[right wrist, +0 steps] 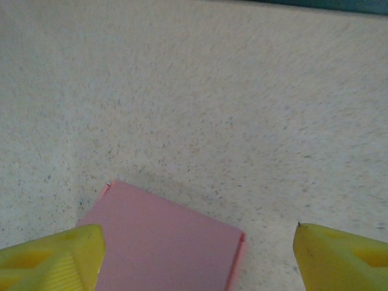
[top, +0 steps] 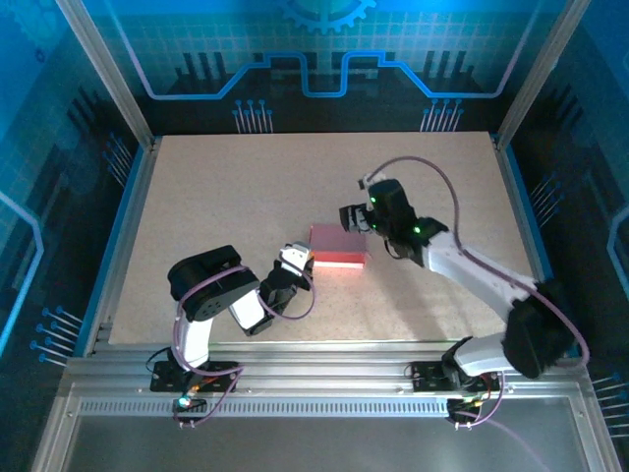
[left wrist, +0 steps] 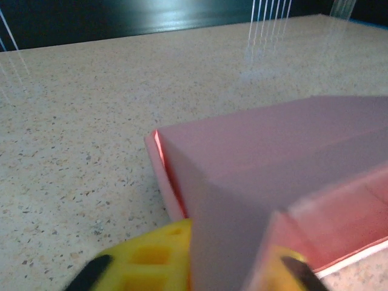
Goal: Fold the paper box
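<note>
Lying near the middle of the top external frame, the paper box (top: pixel 339 246) is a low pink rectangular block on the speckled table (top: pixel 226 197), with a flat top and a brighter red strip along its lower edge. In the left wrist view its dull pink panels (left wrist: pixel 273 157) meet at a glowing red corner slit, and 1 paler side wall sits at lower right. The left gripper (top: pixel 295 261) is at the box's left end, its 2 yellow fingers (left wrist: pixel 145 260) flanking the card; I cannot tell if they clamp it. The right gripper (top: pixel 356 218) hangs over the upper right corner, fingers (right wrist: pixel 51 257) spread wide, touching nothing.
</note>
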You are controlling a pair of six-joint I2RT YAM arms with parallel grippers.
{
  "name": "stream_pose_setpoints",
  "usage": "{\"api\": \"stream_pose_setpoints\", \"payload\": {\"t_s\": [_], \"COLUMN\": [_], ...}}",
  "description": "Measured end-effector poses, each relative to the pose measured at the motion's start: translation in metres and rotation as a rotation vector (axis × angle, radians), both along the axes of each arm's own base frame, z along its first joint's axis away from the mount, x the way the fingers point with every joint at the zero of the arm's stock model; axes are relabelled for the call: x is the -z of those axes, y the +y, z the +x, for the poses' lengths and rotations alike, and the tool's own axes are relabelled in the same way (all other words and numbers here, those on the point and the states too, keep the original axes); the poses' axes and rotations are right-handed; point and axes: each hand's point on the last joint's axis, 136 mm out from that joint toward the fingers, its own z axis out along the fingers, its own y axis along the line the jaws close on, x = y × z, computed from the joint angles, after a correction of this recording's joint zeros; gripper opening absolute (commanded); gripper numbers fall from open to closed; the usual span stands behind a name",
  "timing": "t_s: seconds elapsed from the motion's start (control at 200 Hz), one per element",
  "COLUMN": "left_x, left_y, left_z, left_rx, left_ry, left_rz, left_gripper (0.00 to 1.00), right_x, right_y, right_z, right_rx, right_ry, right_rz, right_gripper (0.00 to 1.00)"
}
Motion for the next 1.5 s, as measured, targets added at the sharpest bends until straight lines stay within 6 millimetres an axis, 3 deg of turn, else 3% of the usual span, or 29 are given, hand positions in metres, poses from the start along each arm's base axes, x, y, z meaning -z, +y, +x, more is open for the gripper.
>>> {"api": "stream_pose_setpoints", "payload": {"t_s": [0.07,0.21,0.375,0.665,1.141,1.301,1.501], "left_x": [0.0,0.001,0.004,-0.003,-0.068,-0.091,-0.105], "left_y": [0.0,0.0,0.003,-0.007,-0.03,-0.017,-0.003], "left_z": [0.0,-0.004,-0.016,-0.048,-0.104,-0.09,-0.063], "left_rx": [0.001,0.015,0.058,0.238,0.562,0.518,0.43], "left_ry": [-0.002,0.006,0.031,0.087,0.126,0.143,0.182], "left_rz": [0.001,-0.004,0.008,0.004,-0.081,-0.107,-0.093], "left_gripper": [0.58,0.78,0.99,0.99,0.99,0.98,0.89], "right_x": [0.022,0.063,0.09,0.115,0.124,0.126,0.125], "right_y": [0.01,0.019,0.023,0.025,0.026,0.027,0.027], "right_z": [0.008,0.006,0.003,0.003,0.013,0.017,0.017], "right_rx": [-0.024,-0.06,-0.077,-0.085,-0.069,-0.063,-0.062], "right_ry": [0.069,0.195,0.275,0.335,0.236,0.168,0.131], "right_rz": [-0.014,-0.048,-0.071,-0.086,-0.079,-0.099,-0.085], "right_gripper": [0.83,0.83,0.83,0.82,0.81,0.82,0.81]}}
